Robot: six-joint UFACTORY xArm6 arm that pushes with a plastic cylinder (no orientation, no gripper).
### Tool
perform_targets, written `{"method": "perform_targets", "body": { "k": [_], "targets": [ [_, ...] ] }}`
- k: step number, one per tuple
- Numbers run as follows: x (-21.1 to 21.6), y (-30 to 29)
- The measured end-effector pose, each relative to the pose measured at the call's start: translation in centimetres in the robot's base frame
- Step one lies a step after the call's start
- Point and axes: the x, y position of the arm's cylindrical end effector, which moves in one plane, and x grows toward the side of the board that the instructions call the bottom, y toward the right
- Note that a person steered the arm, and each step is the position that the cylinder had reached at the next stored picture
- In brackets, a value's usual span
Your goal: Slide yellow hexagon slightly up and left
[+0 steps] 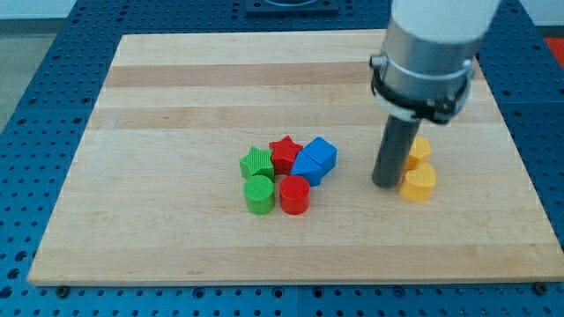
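The yellow hexagon (419, 183) lies on the wooden board (176, 106) at the view's right. A second yellow block (419, 151), a heart, sits just below it and touches it. My tip (385, 183) rests on the board right against the left side of the yellow heart. The rod hangs from the grey arm (432, 53) at the view's top right.
A cluster lies in the board's middle: green star (256, 162), red star (285, 153), blue cube (321, 152), blue block (307, 168), green cylinder (259, 194) and red cylinder (294, 195). The board's right edge is near the yellow blocks.
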Motion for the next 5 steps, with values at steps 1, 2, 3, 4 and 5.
{"method": "perform_targets", "body": {
  "k": [1,2,3,4,5],
  "targets": [
    [0.3,0.0],
    [7.3,0.3],
    [12.8,3.6],
    [5.4,7.1],
    [0.1,7.3]
  ]
}}
